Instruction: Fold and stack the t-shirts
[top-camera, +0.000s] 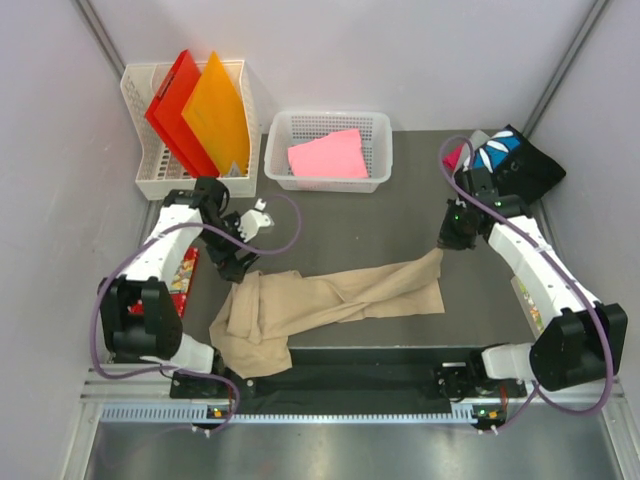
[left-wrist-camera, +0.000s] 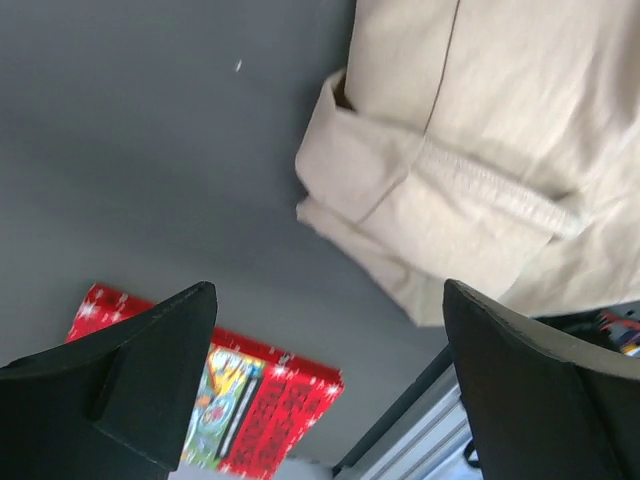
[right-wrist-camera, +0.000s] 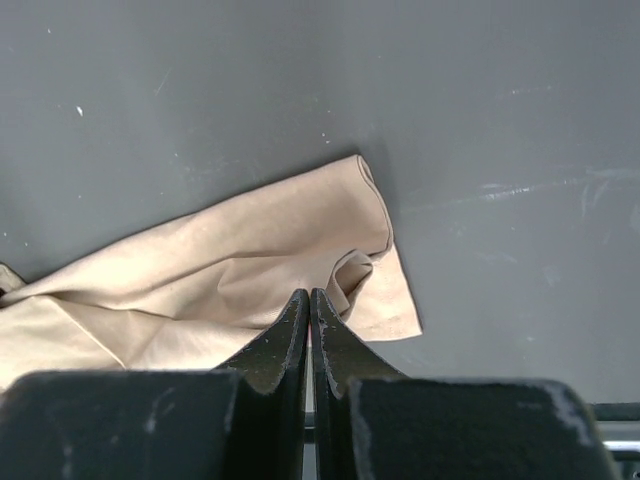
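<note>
Altogether four t-shirts show: a tan t-shirt (top-camera: 330, 300) on the dark table (top-camera: 400, 200), a pink t-shirt (top-camera: 328, 155) folded in the low basket (top-camera: 330, 183), and at the far right corner a black printed t-shirt (top-camera: 525, 165) with a bit of a magenta t-shirt (top-camera: 455, 158) peeking out beside it. There are two white mesh baskets; the tall basket (top-camera: 135, 100) at far left holds two folders, a red folder (top-camera: 170, 100) and an orange folder (top-camera: 215, 110). One red packet (top-camera: 185, 275) lies at the table's left edge. The tan t-shirt runs left to right across the near middle of the table, bunched and wide at its left end, twisted and narrower toward the right, where its end rises slightly. The left arm reaches forward and bends back down, so the left gripper (left-wrist-camera: 328, 290) hangs just above the shirt's left end, jaws spread wide and holding nothing. The right arm stretches forward and inward, and the right gripper (right-wrist-camera: 310, 295) points down at the shirt's right end, jaws pressed together, pinching a pucker of the cloth.
</note>
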